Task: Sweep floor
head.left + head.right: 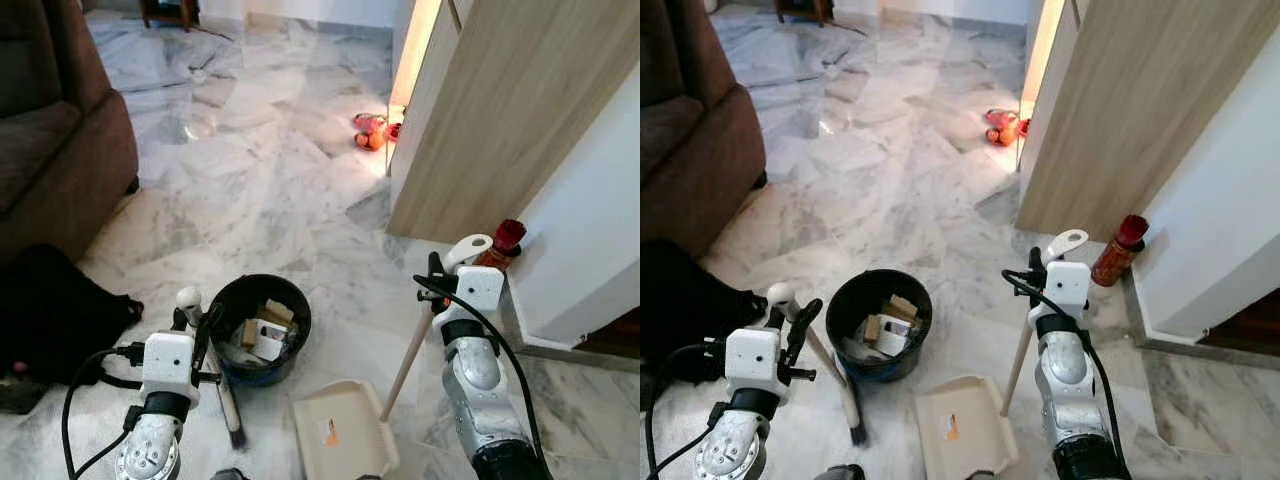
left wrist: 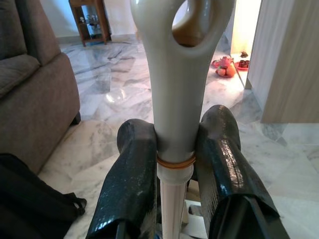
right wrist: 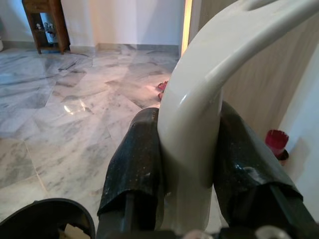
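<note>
Left tool (image 2: pixel 174 174) pinching the cream brush (image 1: pixel 228 392) handle near its looped end, bristles touching the marble floor (image 1: pixel 250 170) beside a black bin (image 1: pixel 258 315), right tool (image 3: pixel 189 164) clamping the dustpan (image 1: pixel 342 430) handle, pan lying flat on the floor between both arms

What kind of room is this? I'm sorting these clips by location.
Most likely a home living room: a brown sofa stands on a polished marble floor, with a wooden side table by the far wall and a black bin nearby.
</note>
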Controlling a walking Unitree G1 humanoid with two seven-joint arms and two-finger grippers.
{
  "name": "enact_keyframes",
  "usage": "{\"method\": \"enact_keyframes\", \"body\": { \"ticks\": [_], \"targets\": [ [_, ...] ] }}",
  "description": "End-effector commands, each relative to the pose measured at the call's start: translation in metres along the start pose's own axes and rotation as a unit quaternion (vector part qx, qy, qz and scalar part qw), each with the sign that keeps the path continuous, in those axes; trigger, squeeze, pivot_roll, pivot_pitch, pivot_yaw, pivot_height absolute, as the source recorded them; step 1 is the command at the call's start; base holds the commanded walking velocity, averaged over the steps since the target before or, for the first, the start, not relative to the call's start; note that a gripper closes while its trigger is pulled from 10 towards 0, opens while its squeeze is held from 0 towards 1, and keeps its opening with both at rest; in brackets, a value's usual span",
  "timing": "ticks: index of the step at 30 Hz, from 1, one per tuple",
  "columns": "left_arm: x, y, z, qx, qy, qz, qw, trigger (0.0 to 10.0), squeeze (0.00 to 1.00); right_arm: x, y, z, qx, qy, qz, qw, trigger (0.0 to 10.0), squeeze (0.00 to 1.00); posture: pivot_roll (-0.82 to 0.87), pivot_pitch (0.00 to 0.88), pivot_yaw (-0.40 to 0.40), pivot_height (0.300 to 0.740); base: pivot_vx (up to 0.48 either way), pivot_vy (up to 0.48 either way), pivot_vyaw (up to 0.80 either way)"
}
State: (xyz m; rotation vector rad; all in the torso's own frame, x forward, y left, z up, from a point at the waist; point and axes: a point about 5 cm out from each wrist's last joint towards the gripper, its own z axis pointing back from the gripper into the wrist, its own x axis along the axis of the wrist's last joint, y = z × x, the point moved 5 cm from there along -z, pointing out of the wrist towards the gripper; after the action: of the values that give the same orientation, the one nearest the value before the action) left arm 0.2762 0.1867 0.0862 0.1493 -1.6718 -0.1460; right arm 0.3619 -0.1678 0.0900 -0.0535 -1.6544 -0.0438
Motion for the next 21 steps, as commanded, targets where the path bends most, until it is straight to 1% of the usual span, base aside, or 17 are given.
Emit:
{"method": "enact_keyframes", "body": {
  "ticks": [1, 9, 16, 21],
  "targets": [
    [0.0046, 0.0017, 0.0003, 0.006, -0.01, 0.005, 1.0, 10.0, 0.0, 0.0002, -0.0052, -0.0007, -0.007, 0.0, 0.001, 1.0, 10.0, 0.0, 0.14, 0.116, -0.056, 0.74, -0.281, 0.0, 0.0],
    [0.0048, -0.0004, -0.0002, 0.004, -0.011, 0.007, 1.0, 10.0, 0.0, 0.0018, -0.0003, -0.0023, 0.001, 0.0, 0.001, 1.0, 10.0, 0.0, 0.13, 0.117, -0.053, 0.74, -0.278, 0.0, 0.0],
    [0.0048, 0.0004, -0.0016, 0.003, -0.011, 0.007, 1.0, 10.0, 0.0, 0.0021, -0.0017, -0.0025, -0.003, -0.001, 0.0, 1.0, 10.0, 0.0, 0.12, 0.116, -0.051, 0.74, -0.278, 0.0, 0.0],
    [0.0037, -0.0017, -0.0027, -0.001, -0.009, 0.007, 1.0, 10.0, 0.0, 0.0034, -0.0047, -0.0028, -0.008, -0.005, 0.001, 1.0, 10.0, 0.0, 0.12, 0.118, -0.047, 0.74, -0.281, 0.0, 0.0]
  ]
}}
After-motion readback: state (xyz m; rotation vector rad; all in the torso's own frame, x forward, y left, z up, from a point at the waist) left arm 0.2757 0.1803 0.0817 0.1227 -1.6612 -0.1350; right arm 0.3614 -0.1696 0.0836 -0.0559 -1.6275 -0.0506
